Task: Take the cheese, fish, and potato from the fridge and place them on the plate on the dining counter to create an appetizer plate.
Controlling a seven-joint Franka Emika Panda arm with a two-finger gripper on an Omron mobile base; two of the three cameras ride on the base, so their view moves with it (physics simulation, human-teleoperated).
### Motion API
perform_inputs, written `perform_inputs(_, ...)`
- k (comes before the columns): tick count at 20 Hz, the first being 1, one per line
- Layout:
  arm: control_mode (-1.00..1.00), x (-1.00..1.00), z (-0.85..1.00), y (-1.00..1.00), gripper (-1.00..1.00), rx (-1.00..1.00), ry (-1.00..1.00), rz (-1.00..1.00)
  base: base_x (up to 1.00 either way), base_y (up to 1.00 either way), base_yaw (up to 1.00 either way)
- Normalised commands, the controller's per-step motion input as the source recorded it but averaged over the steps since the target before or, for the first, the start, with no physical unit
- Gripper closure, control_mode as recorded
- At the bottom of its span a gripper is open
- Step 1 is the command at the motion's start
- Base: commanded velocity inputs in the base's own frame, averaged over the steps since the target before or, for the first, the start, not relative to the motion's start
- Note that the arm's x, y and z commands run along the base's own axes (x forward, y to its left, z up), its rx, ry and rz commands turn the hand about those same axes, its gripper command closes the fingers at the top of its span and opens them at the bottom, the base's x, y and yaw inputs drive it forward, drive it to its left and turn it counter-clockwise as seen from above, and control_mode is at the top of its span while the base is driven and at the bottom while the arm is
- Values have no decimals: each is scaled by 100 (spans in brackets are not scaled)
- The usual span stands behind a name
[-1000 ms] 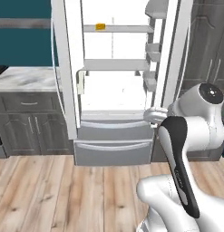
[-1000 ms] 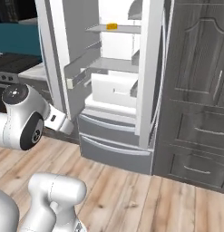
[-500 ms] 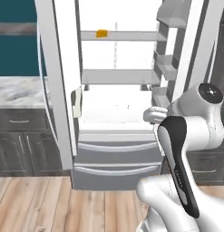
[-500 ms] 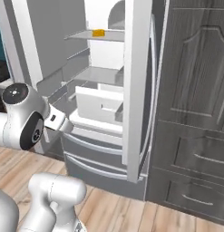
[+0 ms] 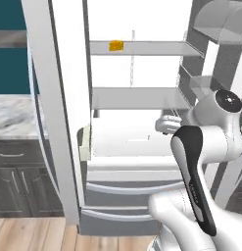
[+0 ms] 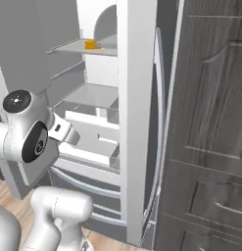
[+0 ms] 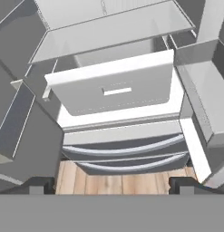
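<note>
Cheese (image 5: 116, 45) on top fridge (image 5: 142, 142) shelf, high above gripper (image 7: 111, 185); jaws wide apart, empty, aimed at drawer (image 7: 114, 88).

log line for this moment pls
phase: approaching fridge | doors: open | cheese: on upper shelf, untouched | gripper: open, empty, facing the drawer | fish, potato: not made out

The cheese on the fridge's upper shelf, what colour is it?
Orange-yellow. The cheese shows best in the left base view.
</note>
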Motion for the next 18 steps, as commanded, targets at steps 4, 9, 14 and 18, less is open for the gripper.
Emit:
perform_inputs(4,100,0,0,0,-100,0,0,0,98,47,-2)
perform_inputs(9,100,0,0,0,-100,0,0,0,82,16,-3)
perform_inputs(14,100,0,0,0,-100,0,0,0,13,0,0)
perform_inputs(18,100,0,0,0,-100,0,0,0,0,0,0)
